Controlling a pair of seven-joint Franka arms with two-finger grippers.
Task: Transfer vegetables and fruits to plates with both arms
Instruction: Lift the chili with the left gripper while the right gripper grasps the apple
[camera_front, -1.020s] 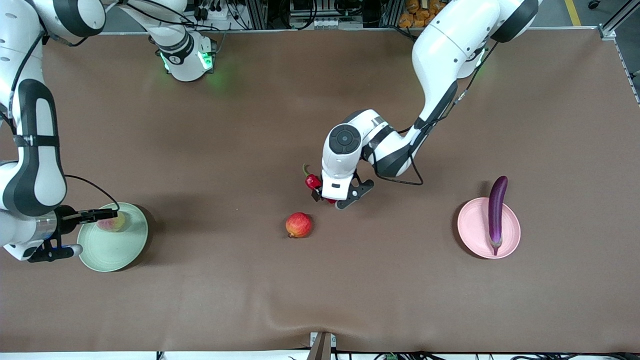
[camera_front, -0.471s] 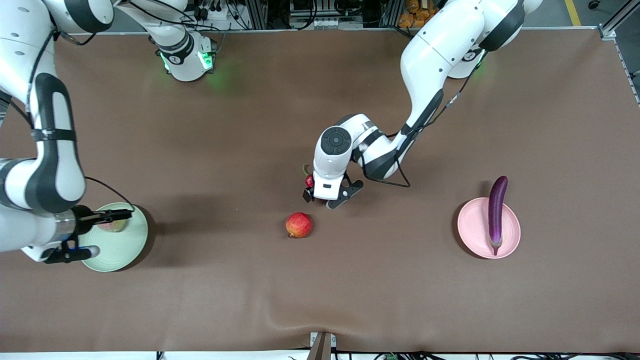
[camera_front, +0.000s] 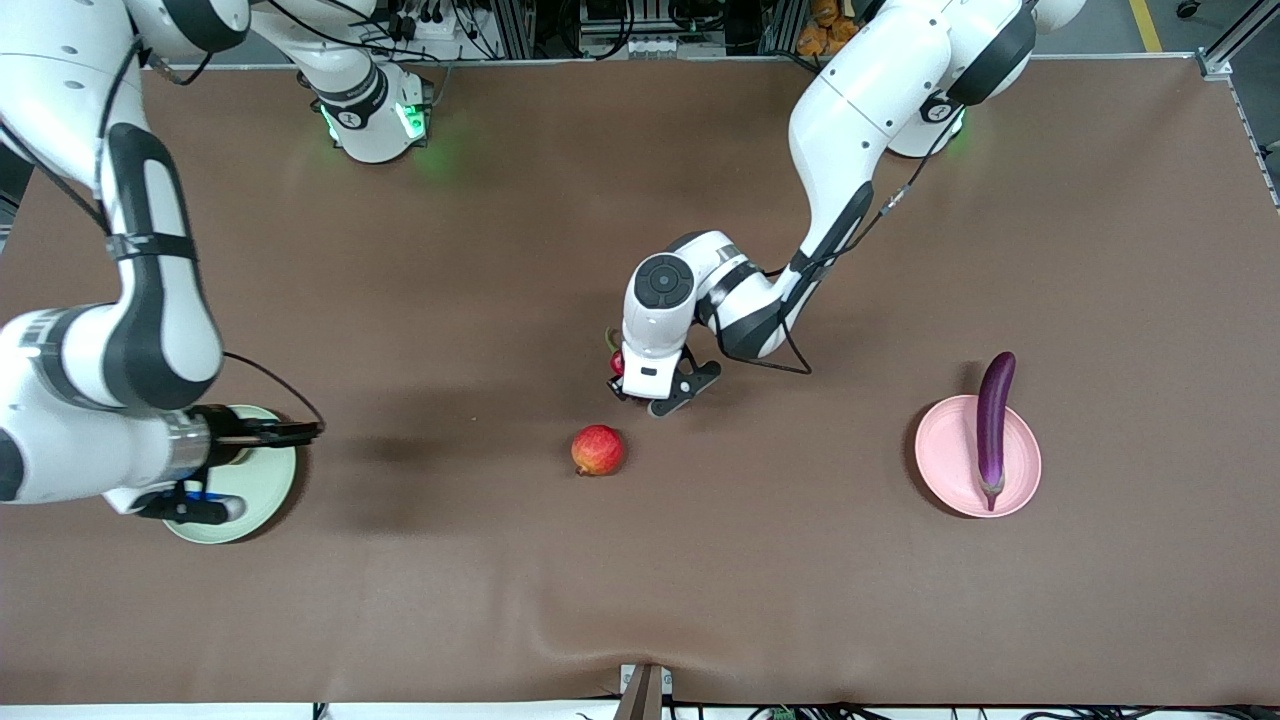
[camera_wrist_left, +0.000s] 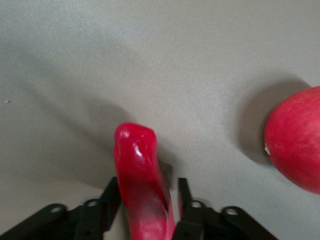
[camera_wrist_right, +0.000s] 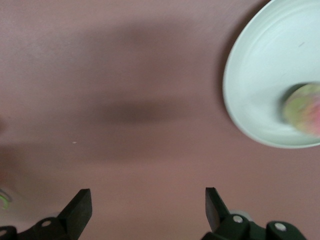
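Note:
My left gripper (camera_front: 625, 385) is low over the middle of the table, closing on the red chili pepper (camera_wrist_left: 142, 175), which runs between its fingers. In the front view only a sliver of the pepper (camera_front: 616, 361) shows beside the wrist. The red-orange fruit (camera_front: 598, 450) lies on the table just nearer the camera, also seen as fruit (camera_wrist_left: 295, 145). My right gripper (camera_front: 300, 432) hangs open and holds nothing, beside the green plate (camera_front: 255, 490). The plate (camera_wrist_right: 260, 75) holds the pink-green fruit (camera_wrist_right: 305, 110). The purple eggplant (camera_front: 993, 425) lies across the pink plate (camera_front: 945, 450).
The right arm's forearm covers much of the green plate in the front view. The arms' bases (camera_front: 370, 120) stand along the table's edge farthest from the camera. A small bracket (camera_front: 643, 690) sits at the nearest edge. Bare brown tabletop lies between the plates.
My left gripper's fingers have closed in on the chili pepper. My right gripper has drawn away from the green plate toward the table's middle, leaving the pink-green fruit on it.

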